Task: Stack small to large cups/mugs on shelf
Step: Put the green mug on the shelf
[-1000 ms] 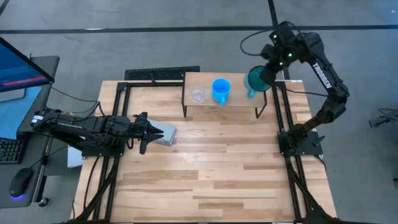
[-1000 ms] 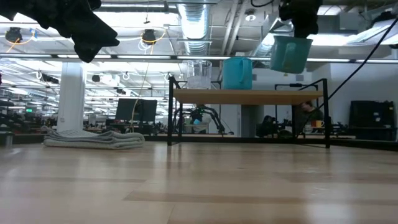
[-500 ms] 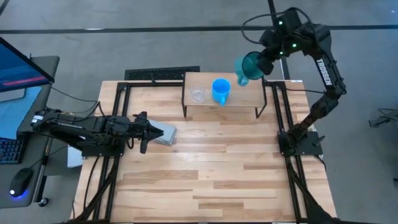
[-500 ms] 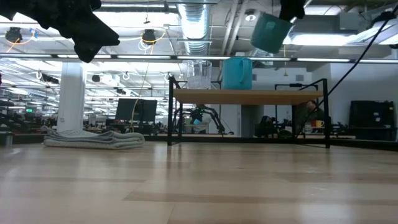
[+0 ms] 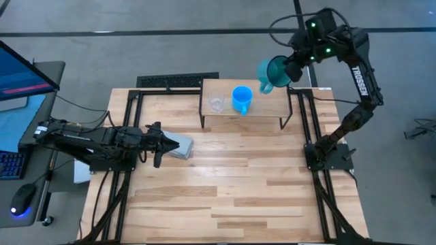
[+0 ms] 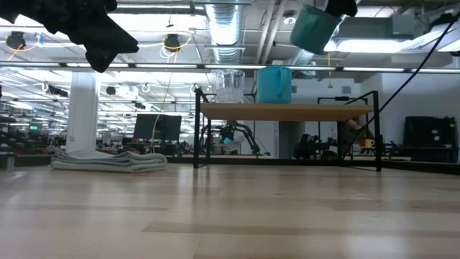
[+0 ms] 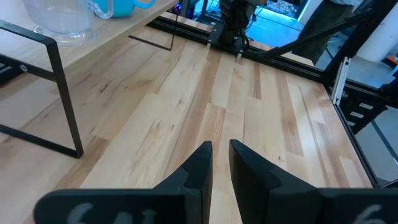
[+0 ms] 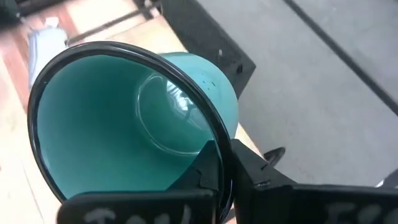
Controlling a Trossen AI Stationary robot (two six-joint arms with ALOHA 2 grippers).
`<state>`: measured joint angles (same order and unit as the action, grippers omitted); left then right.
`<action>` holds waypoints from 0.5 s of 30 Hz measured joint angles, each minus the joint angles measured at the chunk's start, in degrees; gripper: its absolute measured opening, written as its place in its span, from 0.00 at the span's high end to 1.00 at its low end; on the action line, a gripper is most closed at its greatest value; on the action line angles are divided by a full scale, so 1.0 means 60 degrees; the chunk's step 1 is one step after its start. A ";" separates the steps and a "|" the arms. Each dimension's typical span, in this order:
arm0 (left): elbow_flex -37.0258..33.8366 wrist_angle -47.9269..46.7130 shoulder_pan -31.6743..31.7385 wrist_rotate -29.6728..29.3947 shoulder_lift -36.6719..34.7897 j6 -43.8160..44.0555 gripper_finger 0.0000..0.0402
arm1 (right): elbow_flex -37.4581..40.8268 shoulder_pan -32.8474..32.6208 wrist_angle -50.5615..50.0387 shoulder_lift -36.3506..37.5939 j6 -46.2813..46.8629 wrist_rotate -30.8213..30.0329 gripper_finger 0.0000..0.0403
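Pinching its rim, right gripper point(image 5: 291, 68) jaws hold the tilted glossy teal-green mug point(image 5: 274, 73).

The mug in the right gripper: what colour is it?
Teal-green mug, inside and out; clearest in the right wrist view.

A tiny clear glass cup point(image 5: 216, 102) and a medium bright blue handled mug point(image 5: 242, 98) are being kept side by side on the small raised light-wood shelf point(image 5: 267, 109). A larger teal-green handled mug point(image 5: 272, 72) is being held tilted above the shelf's right rear corner by the right gripper point(image 5: 291, 70). A folded grey cloth is lying on the plank tabletop point(image 5: 231, 184), left of and in front of the shelf.
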<state>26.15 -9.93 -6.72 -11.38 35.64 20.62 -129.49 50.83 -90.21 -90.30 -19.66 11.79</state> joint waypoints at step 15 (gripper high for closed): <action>0.0000 -0.0008 0.0000 0.0098 -0.0001 -0.0063 0.89 | 0.2113 -0.0179 0.0098 0.0448 0.0042 -0.1227 0.93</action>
<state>26.15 -9.98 -6.72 -10.79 35.63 20.24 -116.81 49.76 -89.63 -87.61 -19.41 4.43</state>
